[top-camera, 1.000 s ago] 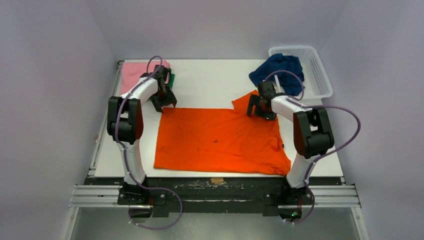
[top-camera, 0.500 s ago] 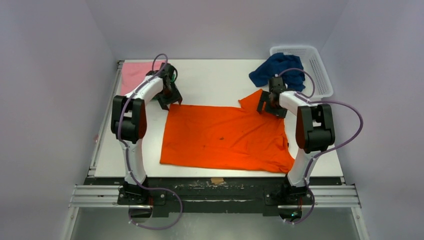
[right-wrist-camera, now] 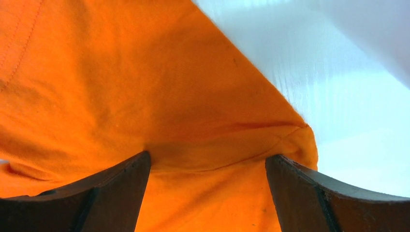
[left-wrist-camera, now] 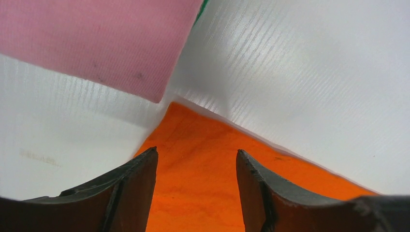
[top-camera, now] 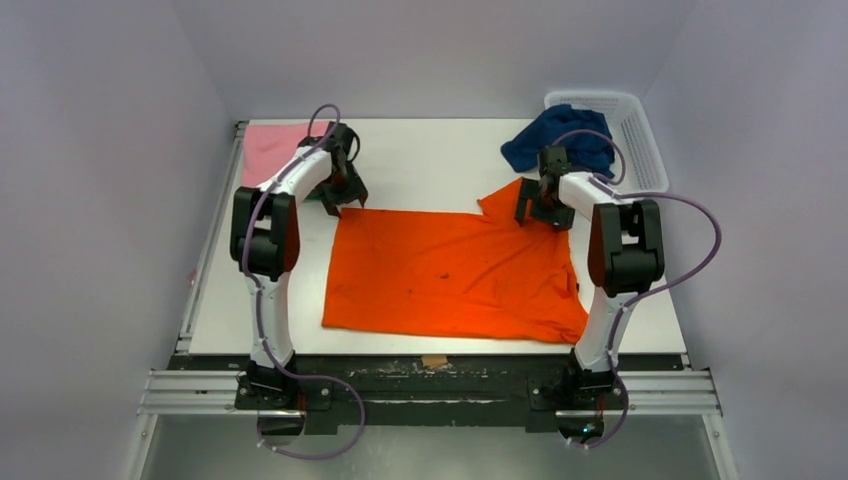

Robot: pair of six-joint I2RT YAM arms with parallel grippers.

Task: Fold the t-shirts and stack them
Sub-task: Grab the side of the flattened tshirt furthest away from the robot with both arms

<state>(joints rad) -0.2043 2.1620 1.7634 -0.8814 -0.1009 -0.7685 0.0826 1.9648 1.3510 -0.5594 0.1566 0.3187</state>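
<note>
The bright orange t-shirt (top-camera: 450,270) lies spread flat in the middle of the white table. My left gripper (top-camera: 344,203) is open over its far left corner; in the left wrist view the gripper (left-wrist-camera: 196,152) straddles that orange corner (left-wrist-camera: 193,193). My right gripper (top-camera: 533,214) is open over the far right sleeve; in the right wrist view the gripper (right-wrist-camera: 208,157) stands over a wrinkled orange fold (right-wrist-camera: 145,72). A folded pink t-shirt (top-camera: 265,150) lies at the far left, also in the left wrist view (left-wrist-camera: 96,38). A navy t-shirt (top-camera: 560,145) spills from the basket. The green tee shows only as a sliver (left-wrist-camera: 203,7).
The white mesh basket (top-camera: 640,130) stands at the far right corner. Bare white table (top-camera: 440,160) shows beyond the orange shirt. A small tan scrap (top-camera: 434,361) lies on the front rail. Grey walls close in both sides.
Both grippers moved a little, mostly to the right, and the orange shirt slid slightly with them. In the last half second the shirt hardly moved.
</note>
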